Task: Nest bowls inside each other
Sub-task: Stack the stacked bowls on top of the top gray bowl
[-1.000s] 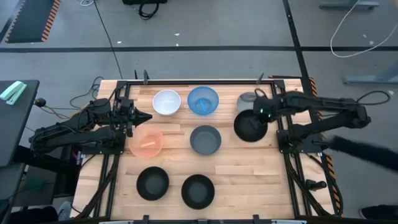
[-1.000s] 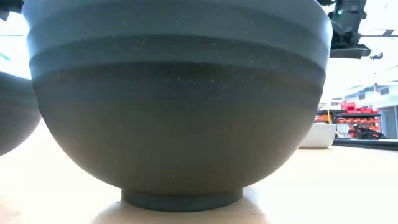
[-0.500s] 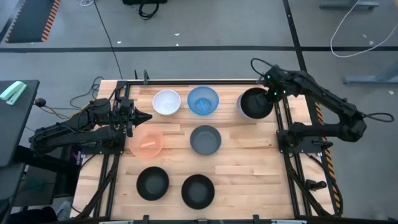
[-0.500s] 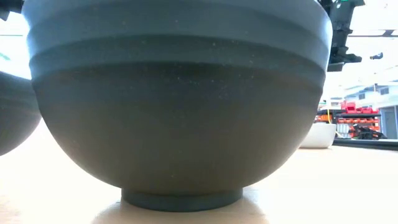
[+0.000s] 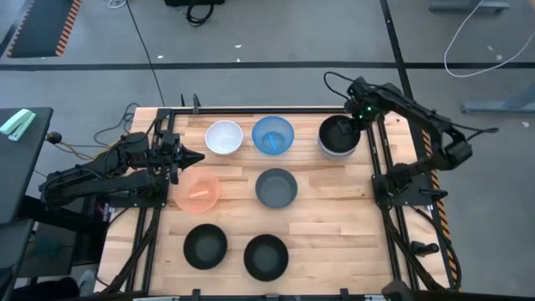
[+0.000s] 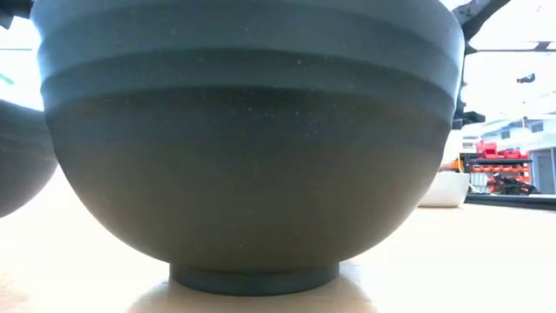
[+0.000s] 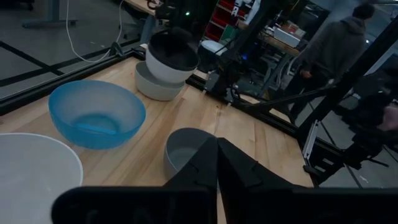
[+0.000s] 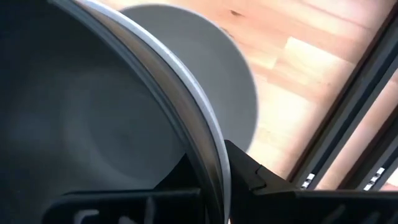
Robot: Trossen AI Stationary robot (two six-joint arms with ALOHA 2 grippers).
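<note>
One nesting step is in hand: the right gripper (image 5: 359,113), clamped on the rim of a black bowl (image 5: 337,132), holds it over the pale grey bowl (image 7: 157,89) at the bench's far right corner. Next move, by my judgement: centre, lower, release. Left gripper (image 5: 195,157) waits pinched together near the left edge. No legible writing or labels.

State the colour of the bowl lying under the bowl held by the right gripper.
Pale grey bowl, clearest in the left wrist view, under the bowl in the right gripper.
</note>
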